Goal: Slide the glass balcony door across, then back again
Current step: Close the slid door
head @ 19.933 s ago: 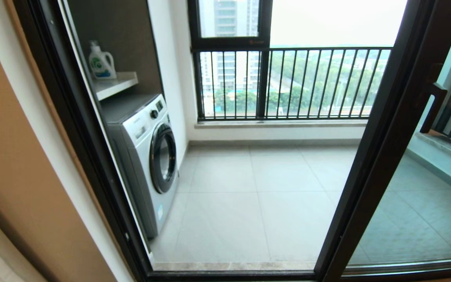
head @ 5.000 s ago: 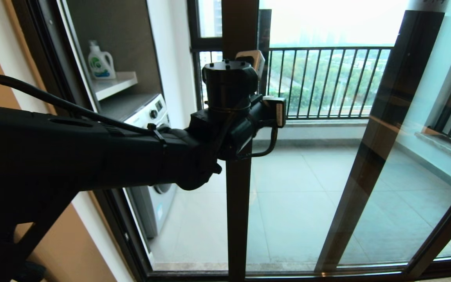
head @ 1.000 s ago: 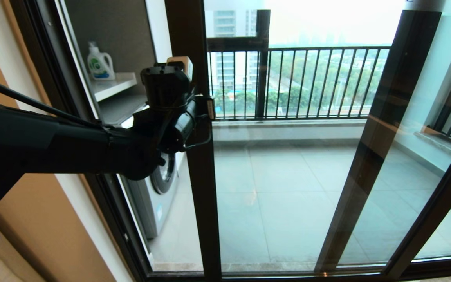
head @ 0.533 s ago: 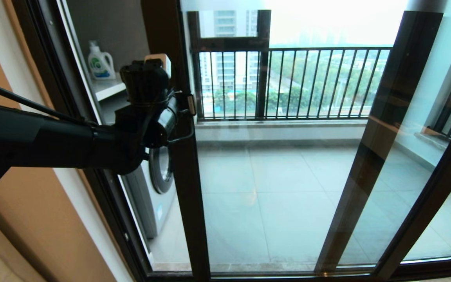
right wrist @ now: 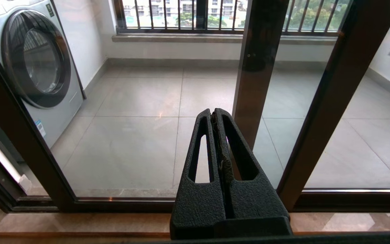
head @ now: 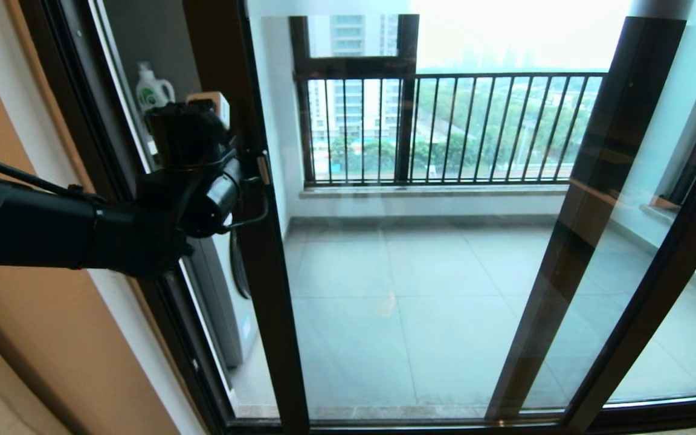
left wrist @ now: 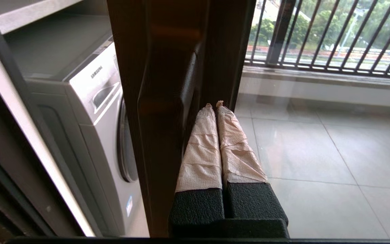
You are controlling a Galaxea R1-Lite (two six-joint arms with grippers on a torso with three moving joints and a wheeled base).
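Door travel, closing stroke: glass balcony door (head: 420,260) nearly across the opening, its handle upright (head: 245,229) just beside the left jamb. I judge the next move seats it, then reverses. My left hand (left wrist: 214,105), fingers pressed together, hooks behind the handle; my right hand (right wrist: 213,113) is parked low, shut.

2 glass panels (head: 420,254), 1 washer (right wrist: 36,64), maybe 1 bottle (head: 153,90).

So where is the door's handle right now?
In the head view, the bar handle sits left of centre on the glass balcony door, just in front of the washing machine, with the left hand tucked behind it.
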